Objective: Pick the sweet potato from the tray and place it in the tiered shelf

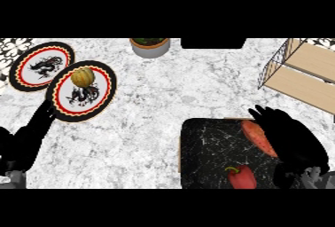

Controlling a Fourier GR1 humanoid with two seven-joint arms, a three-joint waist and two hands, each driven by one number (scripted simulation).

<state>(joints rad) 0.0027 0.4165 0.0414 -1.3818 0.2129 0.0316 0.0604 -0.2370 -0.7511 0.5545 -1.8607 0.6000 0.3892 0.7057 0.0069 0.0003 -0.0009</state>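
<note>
Sweet potato (258,136) lies along the right side of the black tray (203,150), above a red pepper (241,176). The right hand (291,137) is just beside it, its fingers rather straight and holding nothing; I judge it is placed so to close round it from the side. The tiered shelf (304,73) stands near, up to the right. The left hand (23,146) rests open at the left edge of the tabletop (170,97).

**A:** Surface?
**B:** One marble counter (163,88), white veined with grey.
**A:** Standing directly on it?
**B:** Far left: farther plate (40,66) and nearer plate (73,105), red-and-black rims, edges meeting. Far middle: grey plant pot (150,46), with a black block (212,43) near it. Near right: black tray (209,150). Far right: wire-and-wood tiered shelf (307,75).
</note>
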